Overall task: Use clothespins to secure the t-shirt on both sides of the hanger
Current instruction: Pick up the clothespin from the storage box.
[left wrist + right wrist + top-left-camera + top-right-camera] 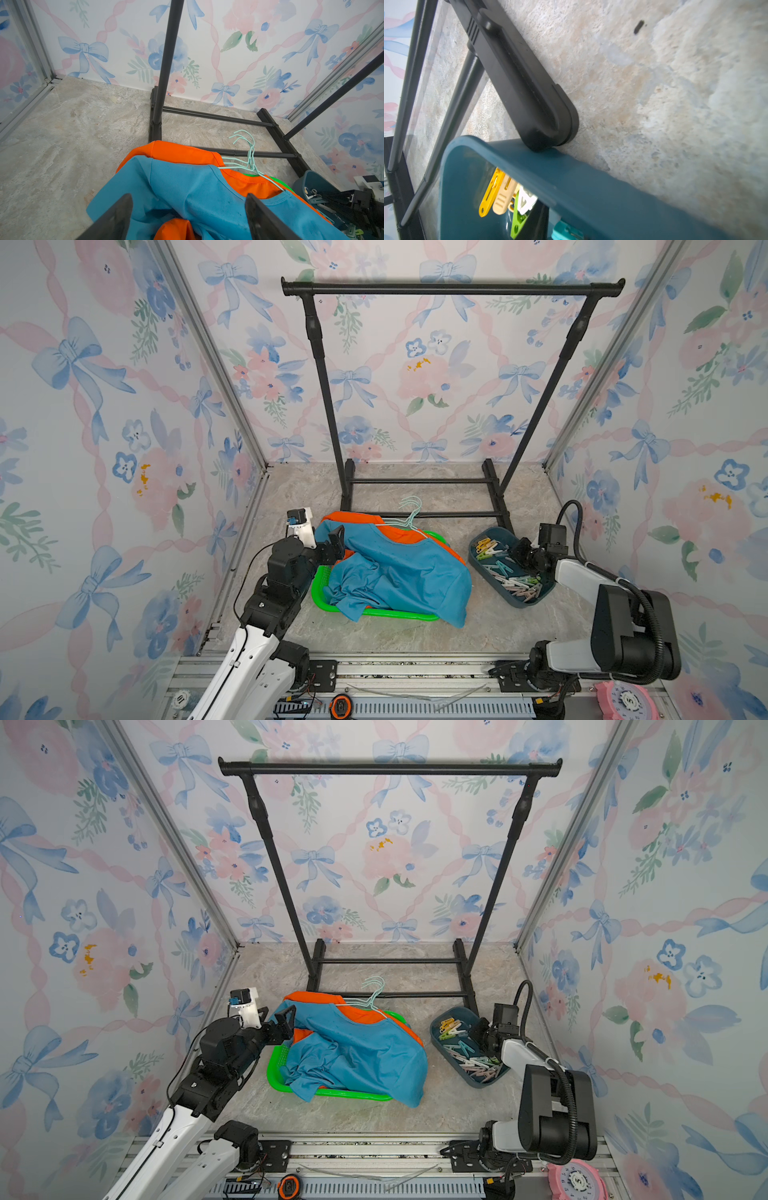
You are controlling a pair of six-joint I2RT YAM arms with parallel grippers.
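Loosely heaped, small pastel plastic spring clothespins (515,578) lie in a dark teal plastic tray (473,558) on the tabletop (415,635). Likely light, stiff and slick; pinch the tail ends. Right gripper (519,551) sits among them, closure unclear; left gripper (334,545) gapes over a blue t-shirt (399,572).

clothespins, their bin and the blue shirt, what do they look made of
Clothespins: plastic, likely; flat solid colours, moulded ridges. Bin: plastic too, semi-gloss, soft sheen on its rounded teal wall. Blue t-shirt: thin matte knit, possibly synthetic mesh; limp folds, fine-textured weave.
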